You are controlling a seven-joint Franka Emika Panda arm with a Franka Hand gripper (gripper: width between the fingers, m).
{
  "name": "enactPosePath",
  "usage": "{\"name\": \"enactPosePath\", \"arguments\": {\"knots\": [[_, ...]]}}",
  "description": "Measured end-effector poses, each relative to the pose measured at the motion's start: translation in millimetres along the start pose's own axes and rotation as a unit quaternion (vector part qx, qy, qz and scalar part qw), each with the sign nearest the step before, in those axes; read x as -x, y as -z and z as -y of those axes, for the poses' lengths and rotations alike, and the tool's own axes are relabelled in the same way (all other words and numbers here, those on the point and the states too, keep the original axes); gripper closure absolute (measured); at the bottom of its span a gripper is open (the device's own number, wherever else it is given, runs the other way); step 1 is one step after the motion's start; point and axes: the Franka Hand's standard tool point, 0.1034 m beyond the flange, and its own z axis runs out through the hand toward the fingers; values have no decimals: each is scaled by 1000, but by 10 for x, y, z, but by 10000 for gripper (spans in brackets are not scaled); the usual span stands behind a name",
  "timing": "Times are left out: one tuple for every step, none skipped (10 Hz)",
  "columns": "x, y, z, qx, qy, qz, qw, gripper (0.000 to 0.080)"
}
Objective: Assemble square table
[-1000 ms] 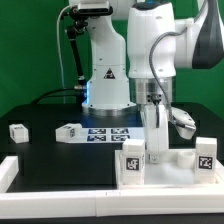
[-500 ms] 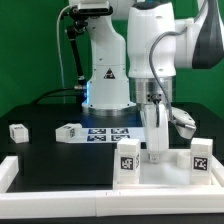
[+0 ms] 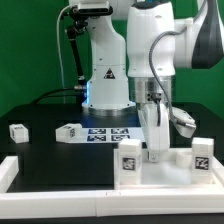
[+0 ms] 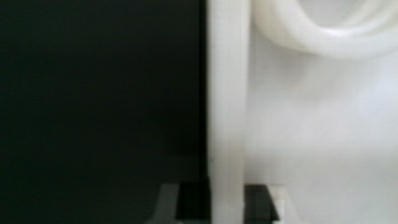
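My gripper (image 3: 155,152) is clenched nearly to its tightest. In the wrist view my fingers (image 4: 183,203) sit on either side of a thin white strip, which I take to be the raised rim (image 4: 228,100) of the slab (image 3: 165,176), so I am pinching its edge rather than a leg. The slab lies flat on the black table (image 3: 50,155), in front of the marker board (image 3: 108,133) and toward the exterior view's right of it. My grip is on the edge nearest that board. Two upright legs (image 3: 130,158) stand on the slab, the second (image 3: 204,153) farther from the board toward the exterior view's right; whether they are seated tight I cannot tell. Two loose legs (image 3: 68,132) lie to the exterior view's left of the board, one just beside it and the other (image 3: 17,131) well apart. I judge the slab to be stiff, light and smooth plastic, so a thin pinch may slip, and lifting it by one edge would let it swing. It should handle better slid flat along the table. The legs look blocky and rigid, and I would grip them across two flat sides near mid-height.
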Motion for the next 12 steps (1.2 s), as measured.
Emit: {"name": "enactPosePath", "arguments": {"knots": [[-155, 53, -94, -9, 25, -6, 1000, 751], [-335, 61, -195, -12, 65, -15, 998, 751], [-496, 71, -245, -15, 93, -21, 995, 751], [-757, 92, -275, -19, 156, -31, 987, 751], [-909, 102, -265, -21, 202, -36, 979, 751], [-906, 89, -274, -18, 228, -35, 973, 751], [-903, 78, -281, -15, 265, -36, 964, 751], [-940, 74, -284, -12, 298, -37, 954, 751], [-1125, 88, -257, -10, 372, -31, 928, 751], [-1300, 101, -202, -11, 396, -10, 918, 751], [-1309, 85, -132, -16, 398, -5, 917, 751], [-1197, 37, -156, -15, 421, -4, 907, 751]]}}
